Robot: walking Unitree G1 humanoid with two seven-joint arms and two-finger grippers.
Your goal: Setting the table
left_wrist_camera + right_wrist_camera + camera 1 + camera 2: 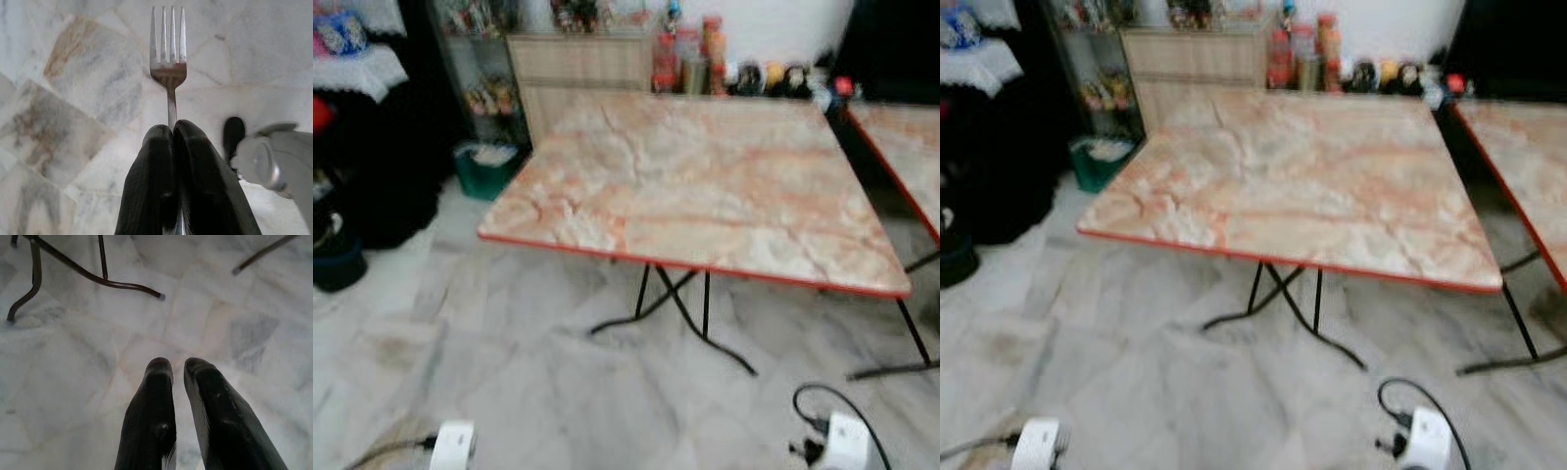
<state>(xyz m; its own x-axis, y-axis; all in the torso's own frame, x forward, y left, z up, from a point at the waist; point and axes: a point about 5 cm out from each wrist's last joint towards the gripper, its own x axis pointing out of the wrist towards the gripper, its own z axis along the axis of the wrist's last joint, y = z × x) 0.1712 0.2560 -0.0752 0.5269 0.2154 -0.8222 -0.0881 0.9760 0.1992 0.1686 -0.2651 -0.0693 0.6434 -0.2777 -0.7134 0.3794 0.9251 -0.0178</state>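
The left gripper point(172, 131) hangs low over the marble-tiled floor point(509, 392), its two black fingers pressed together on the handle of a metal fork point(169, 54). The fork points straight out beyond the fingertips, tines away from the wrist. The right gripper point(178, 366) also hangs above the floor, near the black legs of the table; its fingers stand slightly apart with a narrow gap between them and hold nothing. Ahead stands a folding table point(705, 196) with a marble-pattern top and red edge. A second, similar table point(906, 147) stands just beside it on the right. A wooden cabinet point(578, 64) and bottles point(690, 59) line the far wall.
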